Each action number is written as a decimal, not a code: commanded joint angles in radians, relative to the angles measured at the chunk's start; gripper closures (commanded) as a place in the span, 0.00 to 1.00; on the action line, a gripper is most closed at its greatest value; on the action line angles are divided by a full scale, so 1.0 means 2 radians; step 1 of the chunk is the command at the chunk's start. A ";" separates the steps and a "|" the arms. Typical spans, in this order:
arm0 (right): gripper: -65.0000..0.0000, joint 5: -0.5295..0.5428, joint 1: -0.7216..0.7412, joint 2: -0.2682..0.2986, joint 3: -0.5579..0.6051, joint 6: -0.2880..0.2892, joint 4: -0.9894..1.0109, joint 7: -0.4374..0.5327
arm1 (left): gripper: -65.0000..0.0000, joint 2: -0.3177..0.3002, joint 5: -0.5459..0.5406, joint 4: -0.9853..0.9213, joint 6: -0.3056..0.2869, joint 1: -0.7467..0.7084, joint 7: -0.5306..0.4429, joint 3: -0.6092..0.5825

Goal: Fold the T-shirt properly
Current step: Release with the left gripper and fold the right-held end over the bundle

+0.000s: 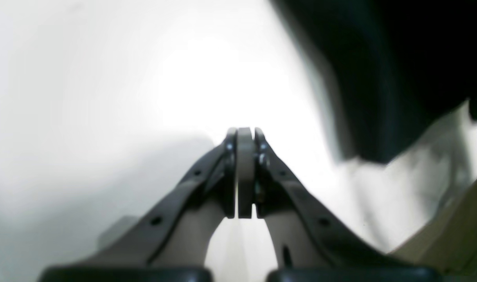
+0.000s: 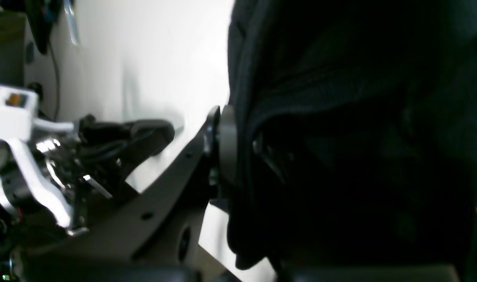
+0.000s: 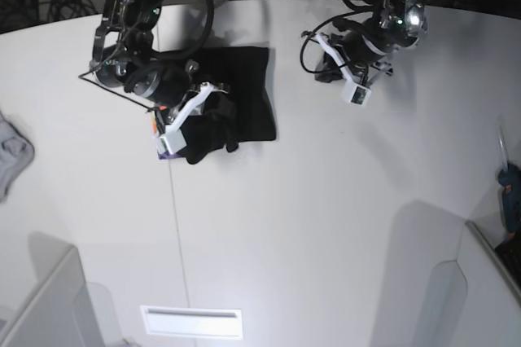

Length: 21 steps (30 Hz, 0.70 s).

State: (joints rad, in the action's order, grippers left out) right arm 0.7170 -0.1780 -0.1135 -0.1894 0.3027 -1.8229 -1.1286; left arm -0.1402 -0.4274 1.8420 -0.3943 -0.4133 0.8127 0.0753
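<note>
The T-shirt (image 3: 240,103) lies near the far edge of the white table (image 3: 326,225), already gathered into a compact dark block, so the work looks to be at a late fold — the right gripper (image 2: 238,156) has its jaws closed on a bunched edge of the cloth at the block's near corner. The left gripper (image 1: 245,172) hangs apart over bare table, its jaws pressed together on nothing. The next move probably calls for letting go of that edge where it is, without dragging the layers beneath.
</note>
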 commanded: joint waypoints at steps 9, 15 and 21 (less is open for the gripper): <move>0.98 0.012 0.008 0.000 0.001 0.001 0.017 0.008 | 1.00 -0.002 -0.008 0.008 -0.070 -0.035 -0.007 0.117; 0.78 0.012 0.008 0.000 0.001 0.001 0.017 0.008 | 1.00 -0.002 -0.008 0.009 -0.088 -0.032 0.040 0.176; 0.51 0.013 0.005 0.000 0.001 0.001 0.017 0.003 | 1.00 -0.002 -0.008 0.009 -0.122 -0.032 0.041 0.215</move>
State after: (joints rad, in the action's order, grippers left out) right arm 0.7181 -0.1764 -0.1135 -0.1894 0.3019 -1.7721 -1.1297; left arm -0.1364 -0.4271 1.8420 -0.6334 -0.4767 0.9070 0.4984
